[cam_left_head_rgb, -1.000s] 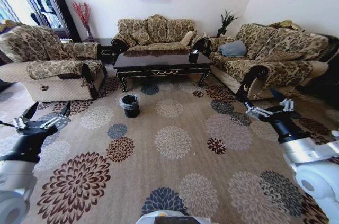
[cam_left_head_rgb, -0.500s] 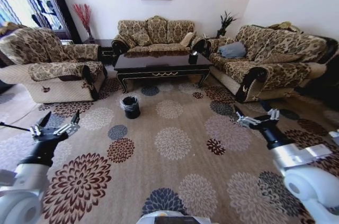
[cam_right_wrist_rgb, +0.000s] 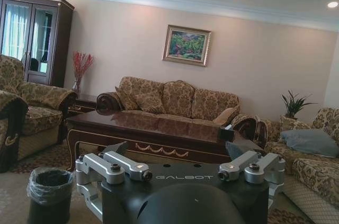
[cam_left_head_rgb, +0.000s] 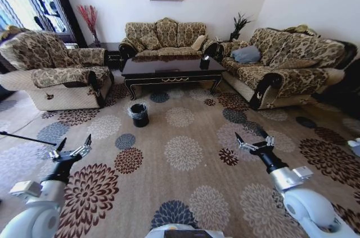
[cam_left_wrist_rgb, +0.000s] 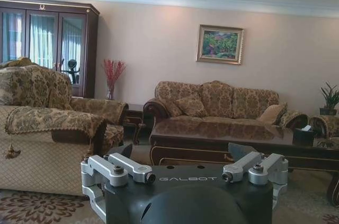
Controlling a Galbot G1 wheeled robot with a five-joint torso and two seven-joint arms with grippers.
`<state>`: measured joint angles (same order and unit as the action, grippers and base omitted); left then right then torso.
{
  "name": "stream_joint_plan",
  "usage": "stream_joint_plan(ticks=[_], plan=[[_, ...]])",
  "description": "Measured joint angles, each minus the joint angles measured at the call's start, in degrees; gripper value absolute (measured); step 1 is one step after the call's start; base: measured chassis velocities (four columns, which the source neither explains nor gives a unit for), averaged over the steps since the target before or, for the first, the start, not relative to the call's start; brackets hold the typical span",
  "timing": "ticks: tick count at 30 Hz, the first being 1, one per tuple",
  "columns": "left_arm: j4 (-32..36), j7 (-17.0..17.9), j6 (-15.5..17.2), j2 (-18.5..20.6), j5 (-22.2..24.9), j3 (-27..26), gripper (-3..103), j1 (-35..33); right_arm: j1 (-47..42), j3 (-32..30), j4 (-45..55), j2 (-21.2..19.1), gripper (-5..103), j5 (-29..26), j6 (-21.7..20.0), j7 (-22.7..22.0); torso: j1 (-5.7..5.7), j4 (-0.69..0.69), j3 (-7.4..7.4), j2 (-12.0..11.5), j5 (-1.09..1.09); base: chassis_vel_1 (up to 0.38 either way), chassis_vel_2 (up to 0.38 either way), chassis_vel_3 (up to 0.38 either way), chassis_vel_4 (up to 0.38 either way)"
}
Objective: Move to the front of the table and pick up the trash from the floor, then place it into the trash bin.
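Both arms are raised low over the floor (cam_left_head_rgb: 185,193): left gripper (cam_left_head_rgb: 72,149) at lower left, fingers spread wide and empty; right gripper (cam_left_head_rgb: 252,141) at right of centre, equally splayed, holding nothing. The trash bin (cam_left_head_rgb: 138,113) stands left of centre, just before the table (cam_left_head_rgb: 171,68) above it.

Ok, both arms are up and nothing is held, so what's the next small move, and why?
Probably keep driving forward toward the table. It and the trash bin stand well ahead across the floor. The left gripper and right gripper hover open and empty over carpet, with no trash visible near them.
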<state>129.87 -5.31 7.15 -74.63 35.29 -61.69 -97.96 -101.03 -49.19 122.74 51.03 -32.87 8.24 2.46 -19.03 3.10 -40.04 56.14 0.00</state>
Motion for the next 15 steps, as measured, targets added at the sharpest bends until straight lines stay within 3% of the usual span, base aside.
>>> stream_joint_plan(ticks=[15], plan=[[-0.66, -0.04, 0.09, 0.57, -0.09, 0.49, 100, 0.76, 0.66, -0.24, -0.58, -0.16, 100, -0.04, 0.24, 0.15, -1.81, 0.0, -2.25, 4.06, 0.0, 0.0, 0.0, 0.0, 0.0]])
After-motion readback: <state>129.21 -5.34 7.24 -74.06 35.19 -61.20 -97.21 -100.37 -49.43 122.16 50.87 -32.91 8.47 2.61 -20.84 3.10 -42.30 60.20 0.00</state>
